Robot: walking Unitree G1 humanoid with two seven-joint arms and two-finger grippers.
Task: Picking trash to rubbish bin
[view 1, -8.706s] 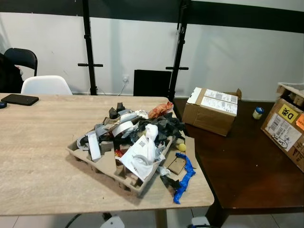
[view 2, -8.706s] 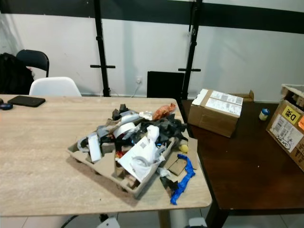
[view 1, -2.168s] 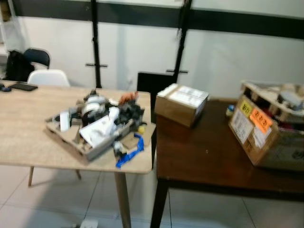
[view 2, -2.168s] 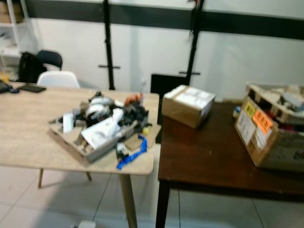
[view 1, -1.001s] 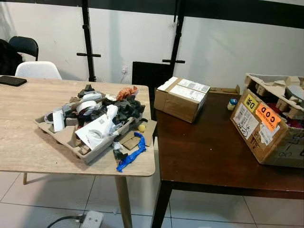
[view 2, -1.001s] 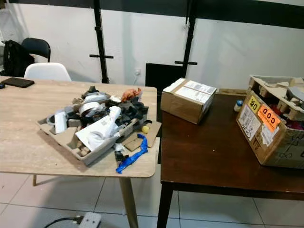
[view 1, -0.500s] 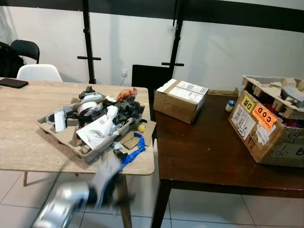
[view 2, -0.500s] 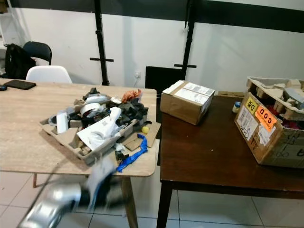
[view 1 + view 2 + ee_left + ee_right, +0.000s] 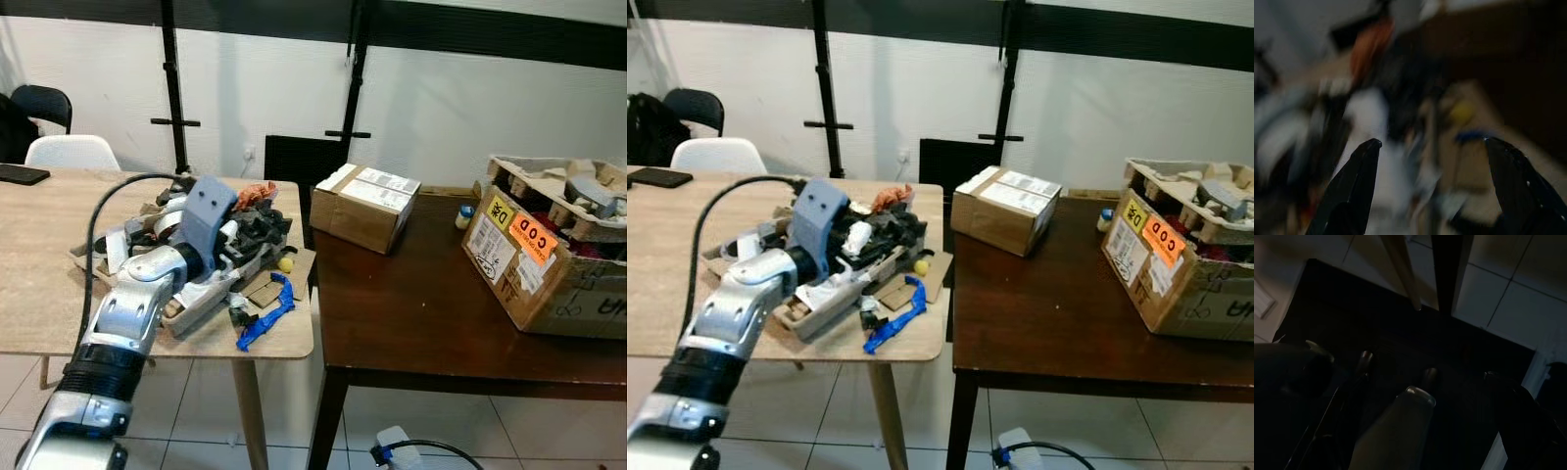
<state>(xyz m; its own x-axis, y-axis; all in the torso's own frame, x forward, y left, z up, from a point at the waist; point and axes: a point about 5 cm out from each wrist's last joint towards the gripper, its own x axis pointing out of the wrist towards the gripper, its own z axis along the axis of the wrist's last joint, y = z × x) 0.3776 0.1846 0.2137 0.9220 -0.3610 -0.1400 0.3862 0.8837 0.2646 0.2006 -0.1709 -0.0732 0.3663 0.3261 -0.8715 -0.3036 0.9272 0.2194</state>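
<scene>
My left gripper point(image 9: 1430, 147) hovers over the heaped cardboard tray of mixed trash point(image 9: 186, 313), fingers wide apart, empty. I'd pick one loose top piece.

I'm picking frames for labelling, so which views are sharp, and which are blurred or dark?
Both eye views are sharp and evenly lit, showing the left gripper over the trash pile; left wrist view is motion-blurred and dim; right wrist view is very dark.
</scene>
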